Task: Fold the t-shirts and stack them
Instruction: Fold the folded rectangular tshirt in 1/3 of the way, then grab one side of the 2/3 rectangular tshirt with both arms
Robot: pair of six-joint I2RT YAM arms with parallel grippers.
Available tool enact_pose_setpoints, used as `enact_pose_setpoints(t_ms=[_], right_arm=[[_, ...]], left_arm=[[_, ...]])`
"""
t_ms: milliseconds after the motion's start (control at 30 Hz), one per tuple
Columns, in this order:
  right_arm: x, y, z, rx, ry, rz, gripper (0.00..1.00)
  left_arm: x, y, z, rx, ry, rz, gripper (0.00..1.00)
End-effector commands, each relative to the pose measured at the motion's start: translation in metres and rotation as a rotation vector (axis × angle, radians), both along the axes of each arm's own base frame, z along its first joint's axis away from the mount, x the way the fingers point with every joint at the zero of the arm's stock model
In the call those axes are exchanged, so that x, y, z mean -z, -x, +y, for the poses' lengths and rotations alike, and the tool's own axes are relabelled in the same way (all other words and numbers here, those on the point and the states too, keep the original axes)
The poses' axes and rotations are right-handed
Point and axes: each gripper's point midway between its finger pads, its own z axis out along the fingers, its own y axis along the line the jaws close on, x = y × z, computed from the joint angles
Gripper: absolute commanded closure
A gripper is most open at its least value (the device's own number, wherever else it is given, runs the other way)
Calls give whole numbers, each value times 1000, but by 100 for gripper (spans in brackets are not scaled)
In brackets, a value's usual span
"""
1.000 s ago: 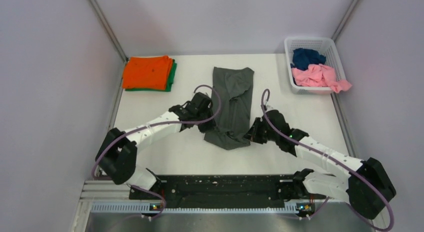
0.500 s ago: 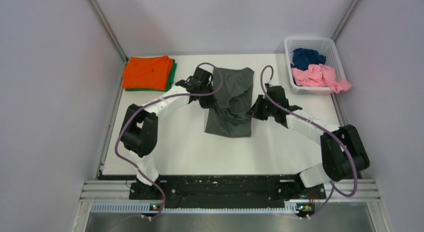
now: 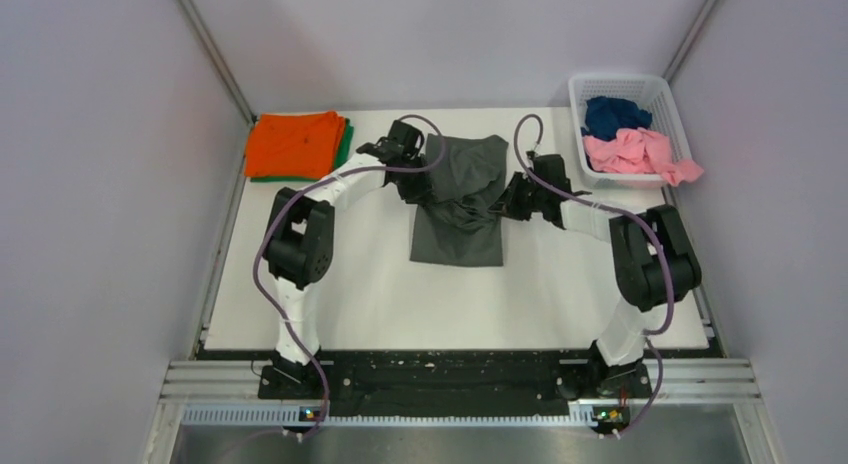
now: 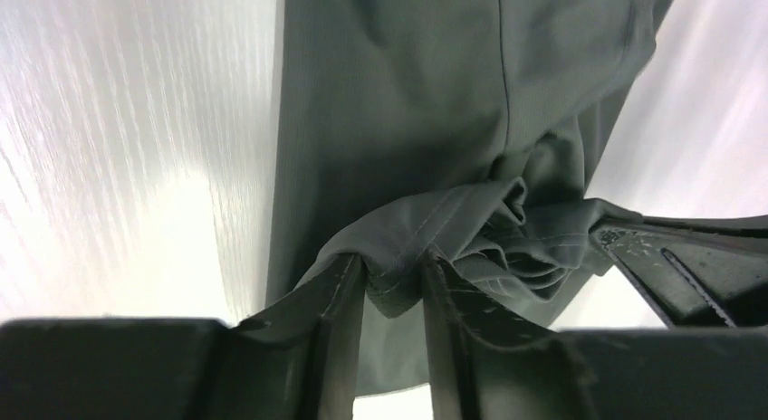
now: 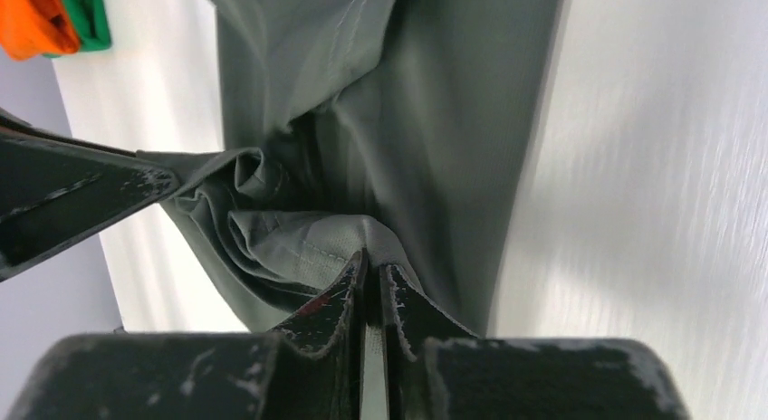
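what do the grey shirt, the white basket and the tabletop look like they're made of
The grey shirt looks like soft matte knit cloth: it bunches into loose folds and shows a stitched hem. The white basket is probably moulded plastic, judging by its open lattice walls. The tabletop is smooth and white with faint streaky grain and glare; perhaps laminate, hard to tell.

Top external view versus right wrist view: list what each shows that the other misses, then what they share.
Only top external: the white basket holding the navy t-shirt and pink t-shirt. Only right wrist: the stitching on a bunched hem of the dark grey t-shirt. Both: that shirt, the orange t-shirt over the green t-shirt, and both end effectors.
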Motion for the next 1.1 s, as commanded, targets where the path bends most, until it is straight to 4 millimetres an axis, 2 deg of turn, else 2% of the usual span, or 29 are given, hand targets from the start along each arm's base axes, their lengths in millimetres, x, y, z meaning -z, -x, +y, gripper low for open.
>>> enact_pose_setpoints(t_ms=[0, 67, 100, 133, 167, 200, 233, 267, 367, 467, 600, 667, 767, 833, 933, 1067], right_arm=[[-22, -51, -3, -3, -46, -112, 82], [-29, -62, -8, -10, -43, -126, 57], [-34, -65, -11, -4, -28, -135, 49], [-37, -67, -14, 5, -4, -143, 42], [-40, -66, -19, 15, 21, -149, 29], [-44, -65, -23, 23, 40, -161, 14], [-48, -61, -26, 28, 54, -171, 11], [-46, -54, -29, 31, 68, -167, 3], [-46, -34, -37, 33, 91, -171, 1], [-37, -8, -46, 30, 123, -141, 1], [-22, 27, -55, 59, 120, -89, 2], [-16, 36, -58, 69, 125, -71, 2], [-11, 50, -51, 25, 91, -34, 2], [-4, 62, -49, 16, 68, -17, 2], [10, 75, -55, 38, 82, 18, 5], [22, 80, -60, 59, 101, 49, 16]], left_arm=[[-17, -28, -1, 12, 10, -76, 57], [-29, -38, 0, 11, 23, -107, 41], [-36, -40, 0, 12, 32, -120, 30], [-44, -41, 1, 17, 41, -134, 7], [-51, -41, 2, 18, 45, -148, 2], [-57, -38, 4, 16, 43, -159, 1], [-61, -34, 7, 12, 39, -166, 1], [-63, -29, 11, 8, 35, -172, 1], [-63, -8, 21, -1, 37, -183, 1], [-52, 23, 26, 4, 65, -147, 1], [-21, 69, 22, 29, 80, -72, 1], [-5, 89, 16, 54, 69, -27, 1], [16, 114, 8, 71, 62, 32, 1], [26, 122, 2, 74, 72, 45, 3], [38, 126, -4, 69, 74, 78, 10], [52, 123, -10, 58, 63, 111, 25]])
